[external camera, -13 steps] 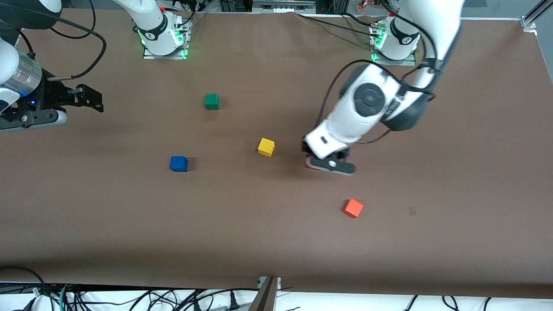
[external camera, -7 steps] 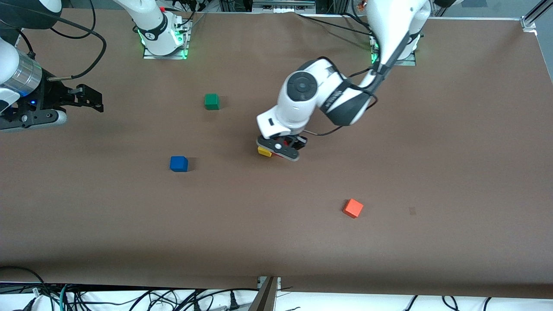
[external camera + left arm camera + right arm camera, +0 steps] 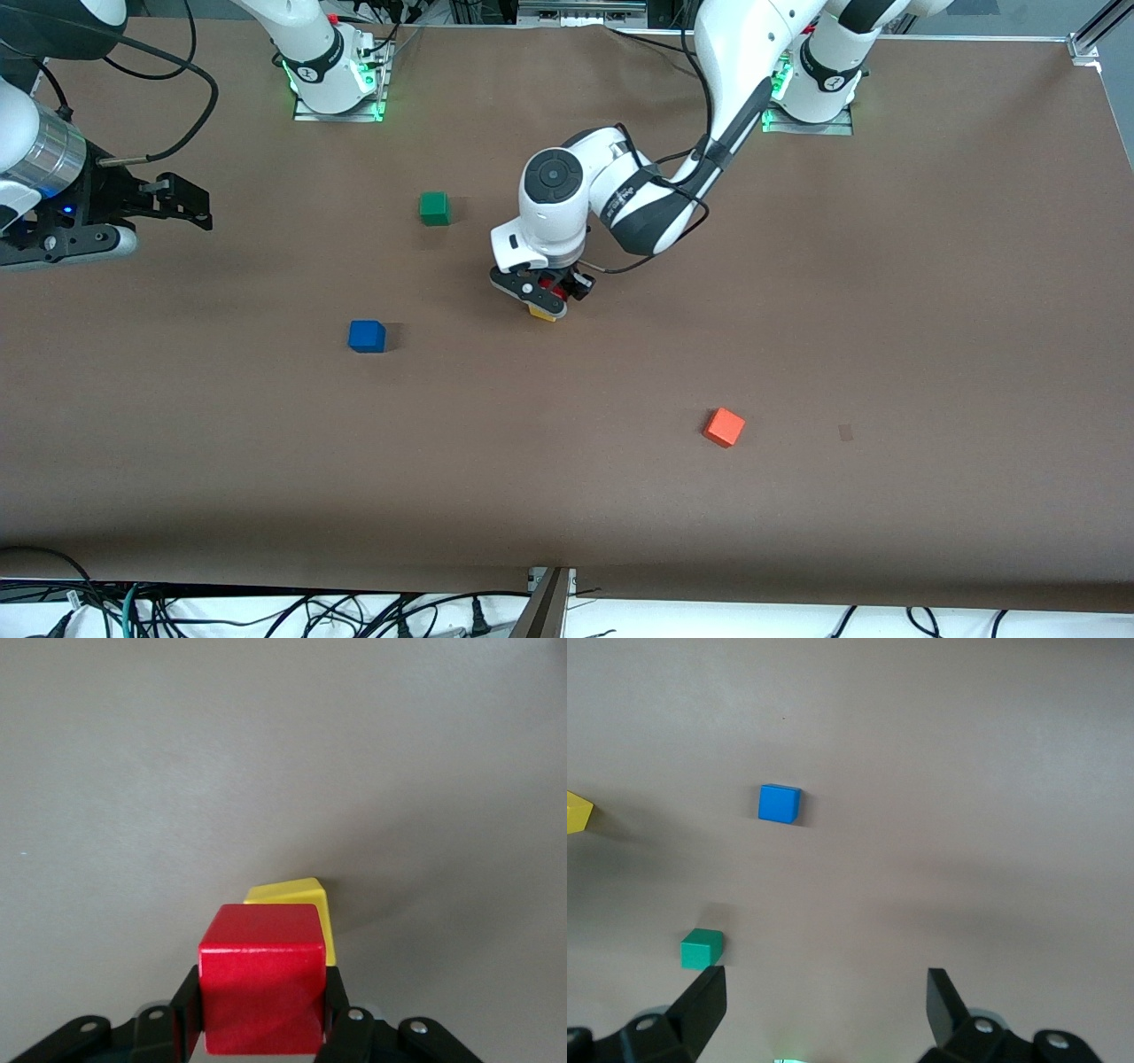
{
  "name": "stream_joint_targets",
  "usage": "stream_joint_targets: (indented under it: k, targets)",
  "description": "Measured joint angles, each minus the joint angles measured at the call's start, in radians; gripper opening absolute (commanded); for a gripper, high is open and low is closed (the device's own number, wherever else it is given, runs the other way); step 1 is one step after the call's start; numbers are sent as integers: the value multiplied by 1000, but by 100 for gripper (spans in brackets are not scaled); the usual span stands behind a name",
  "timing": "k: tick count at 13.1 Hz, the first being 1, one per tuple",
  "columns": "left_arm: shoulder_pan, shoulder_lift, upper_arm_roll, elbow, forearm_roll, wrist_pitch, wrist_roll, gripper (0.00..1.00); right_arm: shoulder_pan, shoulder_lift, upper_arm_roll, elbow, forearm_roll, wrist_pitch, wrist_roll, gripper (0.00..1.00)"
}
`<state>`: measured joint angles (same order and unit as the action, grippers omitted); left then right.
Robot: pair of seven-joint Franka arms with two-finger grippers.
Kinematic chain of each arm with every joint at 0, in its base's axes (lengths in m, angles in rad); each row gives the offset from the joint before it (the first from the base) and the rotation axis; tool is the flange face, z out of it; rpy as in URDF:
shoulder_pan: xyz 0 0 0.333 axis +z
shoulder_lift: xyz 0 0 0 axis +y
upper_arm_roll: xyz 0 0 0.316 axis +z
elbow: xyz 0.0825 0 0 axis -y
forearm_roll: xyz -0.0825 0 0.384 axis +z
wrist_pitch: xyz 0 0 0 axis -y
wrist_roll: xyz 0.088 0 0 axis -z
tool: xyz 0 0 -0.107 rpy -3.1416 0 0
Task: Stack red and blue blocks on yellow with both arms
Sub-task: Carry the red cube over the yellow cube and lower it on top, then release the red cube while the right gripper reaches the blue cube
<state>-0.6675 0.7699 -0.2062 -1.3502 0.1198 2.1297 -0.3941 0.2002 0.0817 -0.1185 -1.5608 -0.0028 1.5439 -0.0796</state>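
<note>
My left gripper (image 3: 551,293) is shut on the red block (image 3: 261,979) and holds it just over the yellow block (image 3: 540,312) near the table's middle. In the left wrist view the yellow block (image 3: 297,899) shows partly from under the red one. In the front view the red block (image 3: 556,289) is mostly hidden by the gripper. The blue block (image 3: 367,336) sits on the table toward the right arm's end; it also shows in the right wrist view (image 3: 780,804). My right gripper (image 3: 182,202) is open and empty, waiting up in the air at the right arm's end.
A green cube (image 3: 434,208) sits nearer the robot bases than the blue block and shows in the right wrist view (image 3: 702,949). An orange-red cube (image 3: 725,427) lies nearer the front camera toward the left arm's end. The brown table (image 3: 567,496) spreads wide around them.
My left arm has swung from the left arm's end toward the table's middle with the red block, ending over the yellow block. The right arm has not moved.
</note>
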Motion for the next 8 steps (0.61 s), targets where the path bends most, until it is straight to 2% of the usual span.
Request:
stream_joint_targets:
  k: [5, 8]
  targets:
    - [-3, 57, 16, 71, 0, -24, 0, 2, 2, 2, 2, 0, 0, 1, 0, 100]
    - [-8, 73, 16, 81, 0, -32, 0, 3, 2, 13, 2, 0, 0, 10, 0, 100]
